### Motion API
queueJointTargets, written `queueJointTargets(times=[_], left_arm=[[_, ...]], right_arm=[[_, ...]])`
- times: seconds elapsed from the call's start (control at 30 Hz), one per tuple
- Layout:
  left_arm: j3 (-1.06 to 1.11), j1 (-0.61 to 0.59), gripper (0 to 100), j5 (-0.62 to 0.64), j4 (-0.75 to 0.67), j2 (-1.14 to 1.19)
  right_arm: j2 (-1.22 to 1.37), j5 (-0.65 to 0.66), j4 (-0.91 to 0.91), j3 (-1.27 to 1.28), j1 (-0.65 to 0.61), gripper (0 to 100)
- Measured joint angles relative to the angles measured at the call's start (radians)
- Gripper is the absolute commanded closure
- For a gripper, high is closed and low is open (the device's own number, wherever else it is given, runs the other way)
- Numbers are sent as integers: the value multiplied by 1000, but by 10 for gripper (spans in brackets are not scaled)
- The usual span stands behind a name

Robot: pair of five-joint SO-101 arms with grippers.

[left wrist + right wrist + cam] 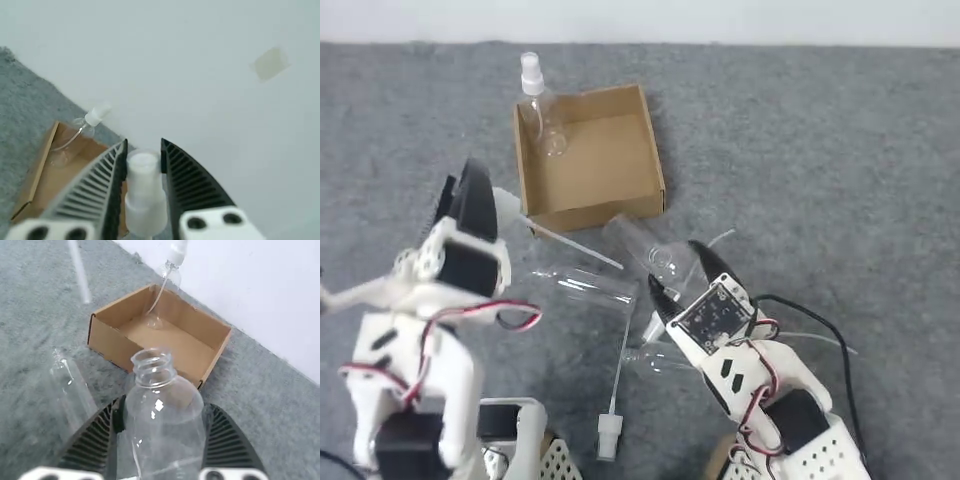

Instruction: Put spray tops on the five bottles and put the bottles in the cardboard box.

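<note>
My right gripper (682, 268) is shut on an open-necked clear bottle (161, 390), held upright just in front of the cardboard box (620, 205). My left gripper (144, 146) is shut on a white spray top (145, 200), raised to the left of the box; the spray top's thin dip tube (582, 250) slants toward the held bottle (645, 245). A capped bottle (542, 105) leans in the box's far left corner. Three more open bottles (582, 285) (660, 352) lie on the carpet between the arms.
A loose spray top (609, 436) with its long tube lies on the grey carpet near the front, between the arm bases. Thin tubes (810, 340) lie right of the right arm. A white wall runs behind the box (165, 335).
</note>
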Motion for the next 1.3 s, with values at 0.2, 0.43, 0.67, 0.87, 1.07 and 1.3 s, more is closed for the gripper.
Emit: queueJointTargets(times=[0.2,0.43,0.67,0.87,1.07,1.3], left_arm=[[140,0,990,0,-32,-175],[206,0,990,-5,-49,-282],[242,2,990,-11,-49,-285],[244,0,990,-9,-49,-285],[262,-2,990,-11,-49,-285],[272,63,990,-14,-58,-287]], right_arm=[[2,0,-3,14,-58,923],[2,0,-3,14,-92,923],[2,0,-3,14,-137,923],[2,0,-3,14,-133,923],[2,-2,-3,14,-133,923],[2,-2,-2,15,-166,923]])
